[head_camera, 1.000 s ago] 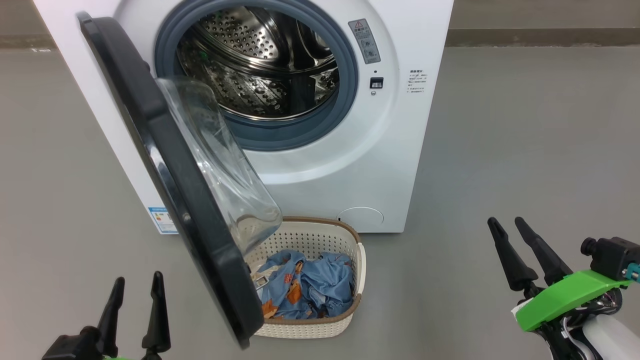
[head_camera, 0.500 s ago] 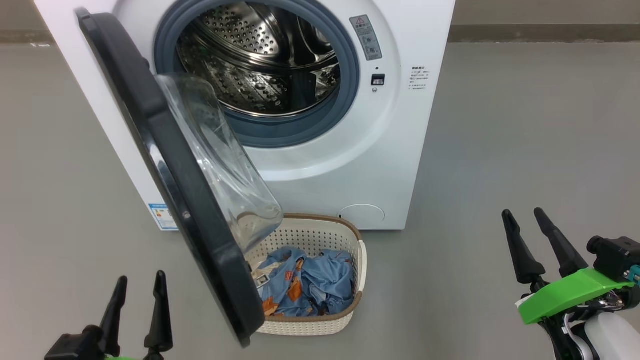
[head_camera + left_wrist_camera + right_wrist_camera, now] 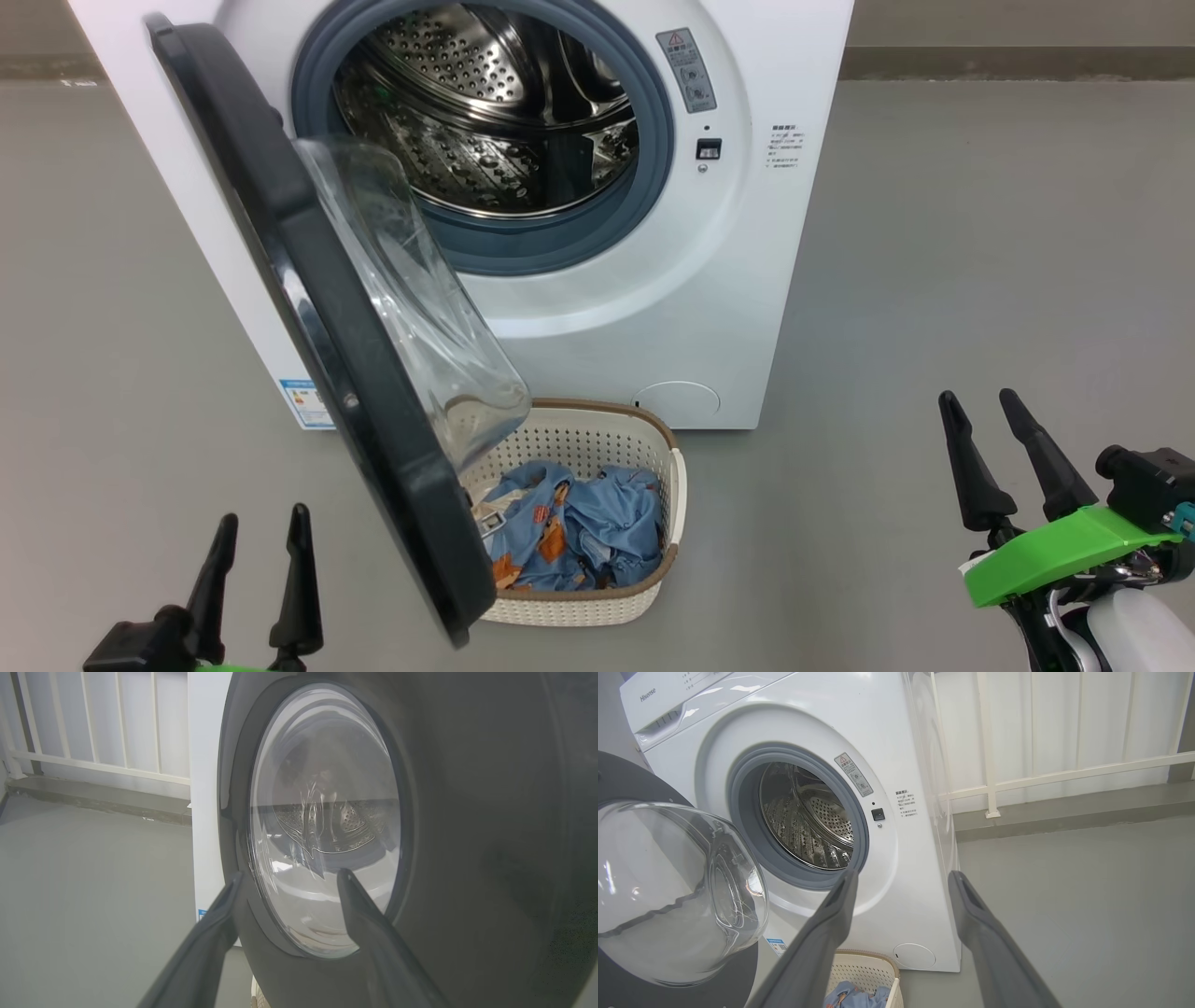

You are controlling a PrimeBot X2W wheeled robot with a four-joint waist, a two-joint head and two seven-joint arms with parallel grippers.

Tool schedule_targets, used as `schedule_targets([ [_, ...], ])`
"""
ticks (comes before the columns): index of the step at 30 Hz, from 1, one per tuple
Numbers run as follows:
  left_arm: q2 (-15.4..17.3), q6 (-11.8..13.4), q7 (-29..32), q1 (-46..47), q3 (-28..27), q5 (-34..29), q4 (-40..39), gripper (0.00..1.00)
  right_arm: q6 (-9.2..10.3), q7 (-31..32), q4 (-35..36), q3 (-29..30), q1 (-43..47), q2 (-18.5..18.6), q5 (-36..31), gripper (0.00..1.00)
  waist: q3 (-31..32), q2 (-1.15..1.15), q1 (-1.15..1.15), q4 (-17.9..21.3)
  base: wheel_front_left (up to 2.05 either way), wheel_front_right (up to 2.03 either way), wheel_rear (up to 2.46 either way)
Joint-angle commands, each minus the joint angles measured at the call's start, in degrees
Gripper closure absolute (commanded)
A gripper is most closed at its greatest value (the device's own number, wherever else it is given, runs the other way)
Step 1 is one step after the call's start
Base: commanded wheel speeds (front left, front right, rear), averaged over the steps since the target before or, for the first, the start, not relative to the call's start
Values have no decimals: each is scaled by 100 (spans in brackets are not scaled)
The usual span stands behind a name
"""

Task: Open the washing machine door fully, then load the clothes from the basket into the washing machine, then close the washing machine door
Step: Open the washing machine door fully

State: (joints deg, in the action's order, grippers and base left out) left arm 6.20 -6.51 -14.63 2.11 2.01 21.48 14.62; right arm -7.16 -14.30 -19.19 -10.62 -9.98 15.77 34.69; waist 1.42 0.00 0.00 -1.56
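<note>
The white washing machine (image 3: 728, 233) stands ahead with its steel drum exposed. Its black washing machine door (image 3: 308, 317) hangs out toward me, about half open, the clear glass bowl bulging over the basket (image 3: 644, 439). The cream basket sits on the floor in front of the machine, partly behind the door's lower edge. The clothes (image 3: 579, 532), blue with orange prints, lie inside it. My left gripper (image 3: 263, 527) is open at the lower left, facing the door's outer side (image 3: 467, 812). My right gripper (image 3: 980, 401) is open at the lower right, apart from everything.
Grey floor (image 3: 980, 233) spreads wide to the right of the machine and to the left of the door. A white railing and wall (image 3: 1041, 732) run behind the machine. A blue label sticker (image 3: 303, 401) sits low on the machine's front.
The whole picture shifted slightly, so the camera moved. My right gripper sits a little higher and further right in the head view. Door, basket and clothes have not moved.
</note>
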Motion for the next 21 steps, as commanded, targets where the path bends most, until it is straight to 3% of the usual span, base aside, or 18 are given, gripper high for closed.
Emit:
schedule_targets([
  [1,79,2,-37,225,-179,-62,-103,0,-33,-70,151,-42,-48,63,-51,0,-6,0,0,3,0,0,0],
  [21,74,-17,-37,251,-227,-71,-140,0,-33,-70,130,-103,-37,40,-13,0,-45,0,0,31,0,0,0],
])
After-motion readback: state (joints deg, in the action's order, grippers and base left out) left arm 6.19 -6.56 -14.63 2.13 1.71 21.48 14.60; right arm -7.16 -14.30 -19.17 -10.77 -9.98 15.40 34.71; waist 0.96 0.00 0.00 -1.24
